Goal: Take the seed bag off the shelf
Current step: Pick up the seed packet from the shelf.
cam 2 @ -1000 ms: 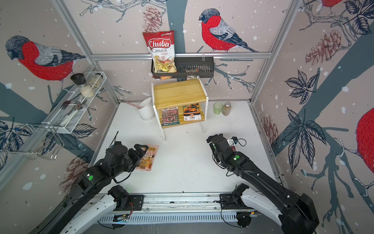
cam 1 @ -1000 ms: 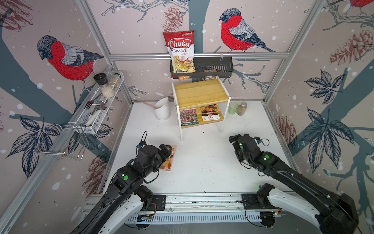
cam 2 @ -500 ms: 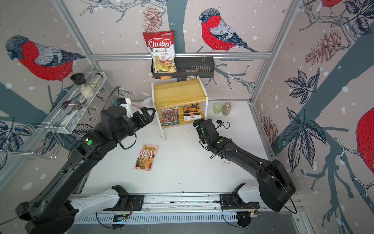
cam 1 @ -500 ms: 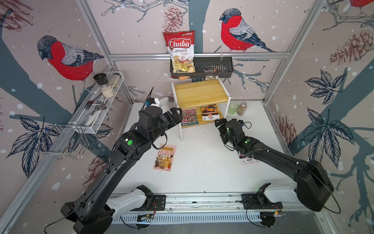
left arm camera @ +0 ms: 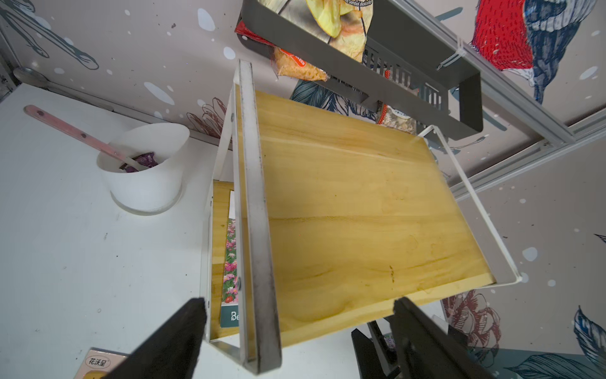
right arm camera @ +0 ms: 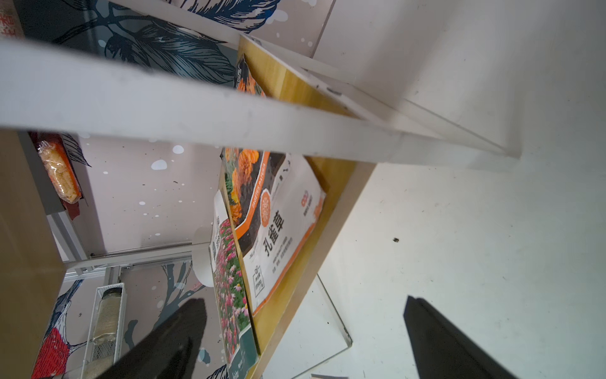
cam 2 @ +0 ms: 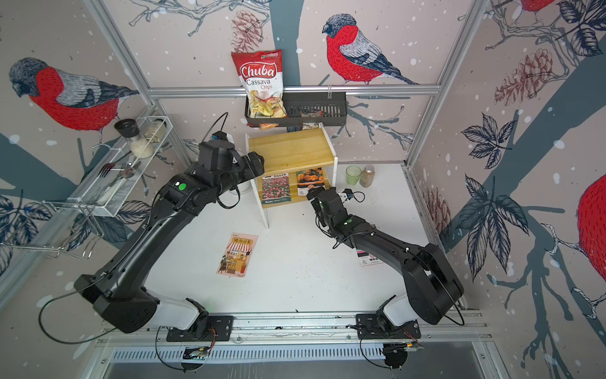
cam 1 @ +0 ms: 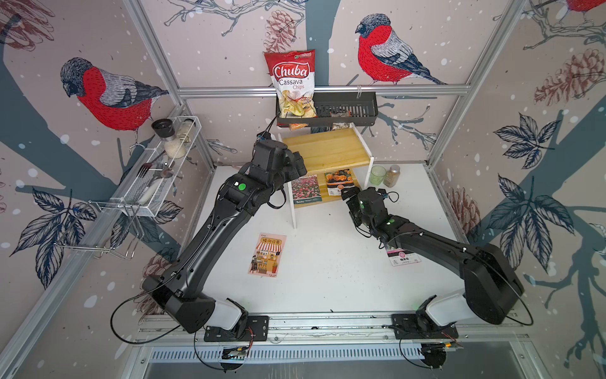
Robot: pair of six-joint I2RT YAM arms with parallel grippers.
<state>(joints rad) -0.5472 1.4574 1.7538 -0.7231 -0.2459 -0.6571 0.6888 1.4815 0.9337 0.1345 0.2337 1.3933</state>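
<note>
The left gripper hangs at the front left corner of the shelf, level with its upper board. Its jaws are spread wide and nothing is in them. In the left wrist view the shelf's white corner bar runs between the two fingers; I cannot tell whether either touches it. A white cup stands on the table off to this gripper's outer side.

Below this gripper and a little further in, the pink-flower seed bag lies flat on the lower board. Only a strip of it shows past the frame in the left wrist view. Back toward the left arm's base, a packet with a shop drawing lies on the table, well apart from the jaws.

The right gripper sits low at the front of the lower tier, also released wide and empty. The orange-flower seed bag lies on the lower board just ahead of its fingertips, not between them. In the right wrist view the orange-flower bag lies just apart from the pink-flower one. A glass cup and a spice jar stand near this gripper's outer side.
</note>
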